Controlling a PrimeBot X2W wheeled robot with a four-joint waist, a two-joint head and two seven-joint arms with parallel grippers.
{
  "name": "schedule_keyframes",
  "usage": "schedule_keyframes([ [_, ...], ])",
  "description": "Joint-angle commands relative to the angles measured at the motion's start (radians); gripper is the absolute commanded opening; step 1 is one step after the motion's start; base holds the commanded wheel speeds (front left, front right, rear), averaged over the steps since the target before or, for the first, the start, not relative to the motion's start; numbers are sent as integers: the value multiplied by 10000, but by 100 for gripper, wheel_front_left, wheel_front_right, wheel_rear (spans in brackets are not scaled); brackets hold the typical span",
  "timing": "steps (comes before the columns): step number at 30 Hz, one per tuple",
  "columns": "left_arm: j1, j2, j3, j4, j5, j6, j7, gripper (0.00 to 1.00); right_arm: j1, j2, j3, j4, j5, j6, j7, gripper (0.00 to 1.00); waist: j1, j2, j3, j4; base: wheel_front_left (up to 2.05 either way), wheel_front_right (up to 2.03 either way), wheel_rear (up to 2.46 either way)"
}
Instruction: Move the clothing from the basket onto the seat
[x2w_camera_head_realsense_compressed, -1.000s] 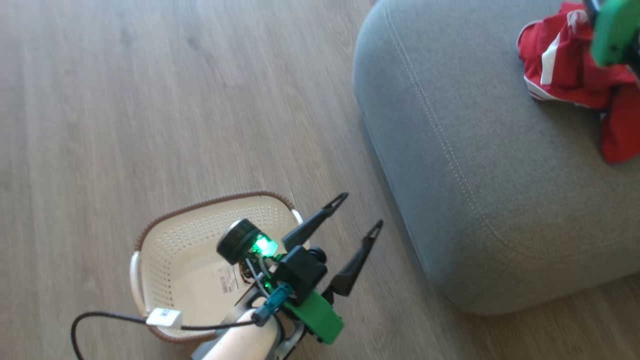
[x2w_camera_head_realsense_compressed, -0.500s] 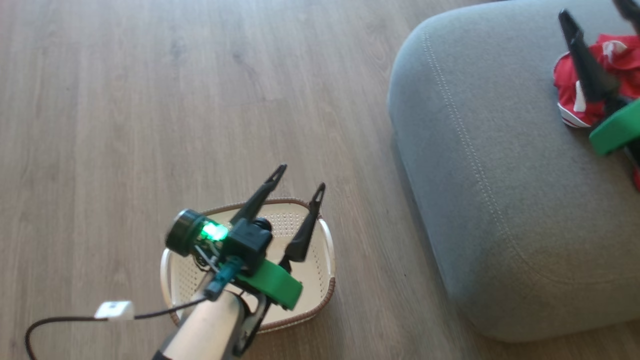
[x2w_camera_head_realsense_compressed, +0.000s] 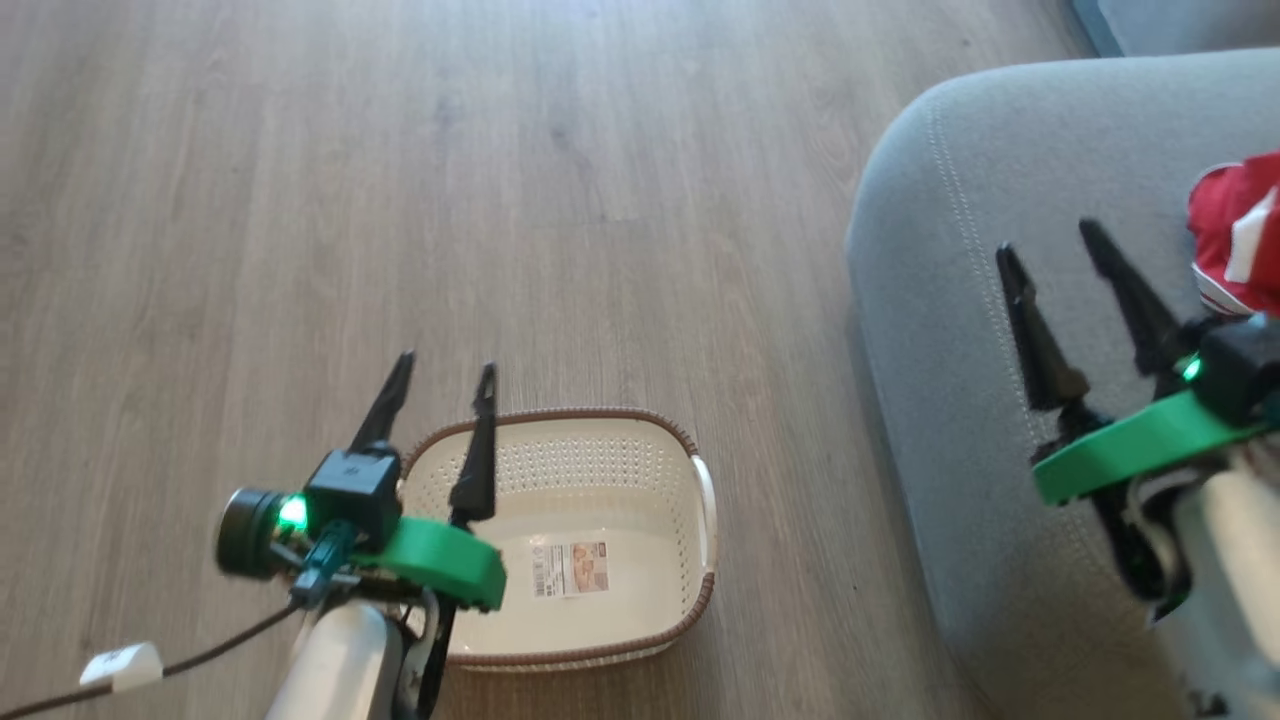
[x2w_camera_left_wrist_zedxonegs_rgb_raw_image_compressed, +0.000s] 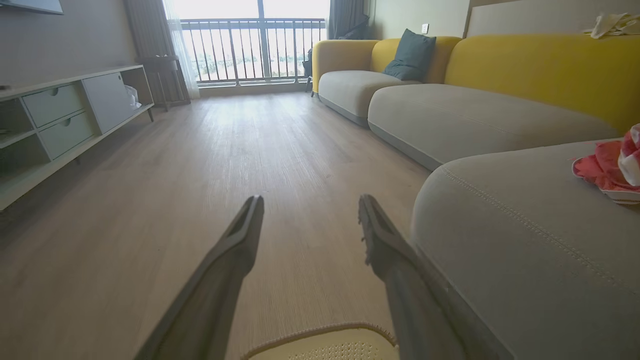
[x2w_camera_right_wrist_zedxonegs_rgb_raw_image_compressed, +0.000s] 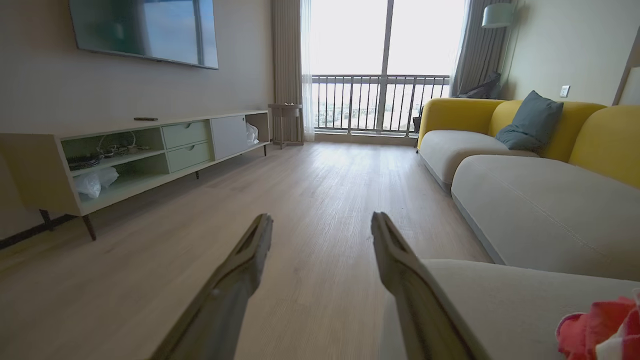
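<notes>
Jaws of left gripper (x2w_camera_head_realsense_compressed: 446, 362) and right gripper (x2w_camera_head_realsense_compressed: 1045, 237) stand apart, gripping nothing; clothing (x2w_camera_head_realsense_compressed: 1222, 212) lies on seat (x2w_camera_head_realsense_compressed: 950, 320).

Red-white clothing (x2w_camera_head_realsense_compressed: 1235, 240), cream perforated basket (x2w_camera_head_realsense_compressed: 600, 470)

The right pincer (x2w_camera_head_realsense_compressed: 1047, 240) has pulled back off the red clothing (x2w_camera_head_realsense_compressed: 1215, 215) and now hangs empty beside it. The left pincer (x2w_camera_head_realsense_compressed: 446, 364) has swung across the basket (x2w_camera_head_realsense_compressed: 640, 417) to its left rim.

Red clothing (x2w_camera_head_realsense_compressed: 1235, 235) on grey seat (x2w_camera_head_realsense_compressed: 960, 200), cream basket (x2w_camera_head_realsense_compressed: 560, 465) nearby
</notes>
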Motion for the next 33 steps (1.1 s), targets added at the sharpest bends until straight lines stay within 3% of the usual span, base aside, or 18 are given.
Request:
schedule_keyframes([
  [1, -135, -7, 447, -210, 7, 95, -51, 100, 14, 147, -105, -245, -81, -4, -96, 100, 1, -1, -59, 111, 0, 0, 0],
  [7, 344, -9, 604, -119, -110, 748, -51, 100, 1162, 1221, -479, -229, -624, -4, -115, 100, 1, -1, -341, 363, 0, 0, 0],
  [12, 499, -9, 442, -122, -160, 950, -51, 100, 1713, 1660, -845, -272, -939, -4, -116, 100, 1, -1, -486, 566, 0, 0, 0],
  [20, 796, -10, 552, 36, -529, 737, -51, 100, 2222, 2121, -1051, -328, -1268, -4, -117, 100, 1, -1, -608, 736, 0, 0, 0],
  [24, 930, -10, 652, 175, -944, 432, -51, 100, 2443, 2335, -1124, -338, -1316, -4, -117, 100, 1, -1, -612, 818, 0, 0, 0],
  [33, 1008, -10, 840, 316, -775, 237, -51, 100, 2616, 2540, -1193, -286, -1230, -4, -118, 100, 1, -1, -581, 932, 0, 0, 0],
])
